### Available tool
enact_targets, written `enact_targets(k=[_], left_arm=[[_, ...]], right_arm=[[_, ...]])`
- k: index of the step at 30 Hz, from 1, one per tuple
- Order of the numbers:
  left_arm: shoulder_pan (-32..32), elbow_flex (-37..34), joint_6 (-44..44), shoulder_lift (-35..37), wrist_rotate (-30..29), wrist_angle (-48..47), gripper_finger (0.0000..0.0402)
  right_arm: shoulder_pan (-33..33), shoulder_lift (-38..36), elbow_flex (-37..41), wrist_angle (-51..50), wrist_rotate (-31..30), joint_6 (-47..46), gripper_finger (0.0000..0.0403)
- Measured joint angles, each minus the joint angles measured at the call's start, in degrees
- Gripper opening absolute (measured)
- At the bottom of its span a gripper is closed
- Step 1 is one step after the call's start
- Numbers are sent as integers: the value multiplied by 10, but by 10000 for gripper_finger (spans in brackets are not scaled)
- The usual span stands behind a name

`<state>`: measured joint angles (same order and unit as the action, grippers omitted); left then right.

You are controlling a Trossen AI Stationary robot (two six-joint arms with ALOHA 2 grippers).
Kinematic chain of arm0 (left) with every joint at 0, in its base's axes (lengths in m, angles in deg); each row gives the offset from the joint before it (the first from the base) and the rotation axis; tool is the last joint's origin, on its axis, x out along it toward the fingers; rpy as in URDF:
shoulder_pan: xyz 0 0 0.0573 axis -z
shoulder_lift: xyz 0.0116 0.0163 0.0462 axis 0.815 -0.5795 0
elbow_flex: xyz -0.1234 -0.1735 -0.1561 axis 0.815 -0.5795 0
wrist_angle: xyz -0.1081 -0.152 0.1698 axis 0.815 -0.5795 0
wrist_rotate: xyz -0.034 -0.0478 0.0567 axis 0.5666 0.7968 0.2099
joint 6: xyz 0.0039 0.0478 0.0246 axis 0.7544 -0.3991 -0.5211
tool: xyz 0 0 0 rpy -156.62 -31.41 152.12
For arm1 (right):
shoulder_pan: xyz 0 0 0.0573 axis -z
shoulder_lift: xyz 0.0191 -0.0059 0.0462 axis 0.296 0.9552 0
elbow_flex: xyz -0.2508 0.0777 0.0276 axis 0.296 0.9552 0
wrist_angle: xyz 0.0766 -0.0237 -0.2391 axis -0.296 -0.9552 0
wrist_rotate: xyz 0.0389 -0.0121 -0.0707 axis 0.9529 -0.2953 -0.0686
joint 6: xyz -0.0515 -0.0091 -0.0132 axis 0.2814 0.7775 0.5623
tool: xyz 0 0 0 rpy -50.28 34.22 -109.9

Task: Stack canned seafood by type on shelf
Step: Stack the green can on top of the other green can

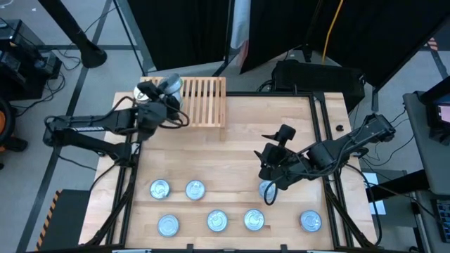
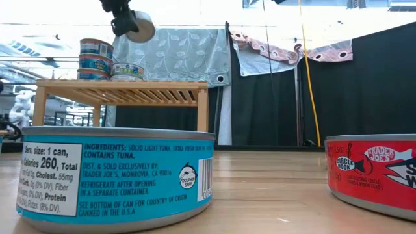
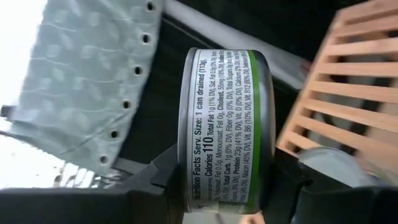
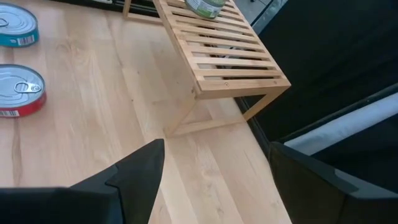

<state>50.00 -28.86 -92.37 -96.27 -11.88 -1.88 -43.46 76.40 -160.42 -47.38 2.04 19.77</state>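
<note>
My left gripper [image 3: 225, 186] is clamped on a green-labelled tin [image 3: 225, 127], one finger on each flat face, the tin turned on edge between my jaws and carried in the air above the slatted shelf [image 1: 204, 100]. Below those jaws, a short stack of blue tins [image 2: 95, 60] and a single tin [image 2: 127, 70] beside it rest on the shelf. My right gripper [image 4: 214, 174] hangs with jaws apart and nothing between them, above the table [image 1: 239, 151], near the loose tins [image 1: 216, 220] in rows.
</note>
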Motion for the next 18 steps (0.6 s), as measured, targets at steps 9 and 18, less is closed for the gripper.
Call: enact_targets(k=[9, 18], left_arm=[[-33, -1, 105, -7, 82, -100, 150], [-45, -1, 178, -19, 102, -165, 151]], right_arm=[[4, 0, 0, 1, 0, 1, 279], [4, 0, 0, 1, 0, 1, 279]])
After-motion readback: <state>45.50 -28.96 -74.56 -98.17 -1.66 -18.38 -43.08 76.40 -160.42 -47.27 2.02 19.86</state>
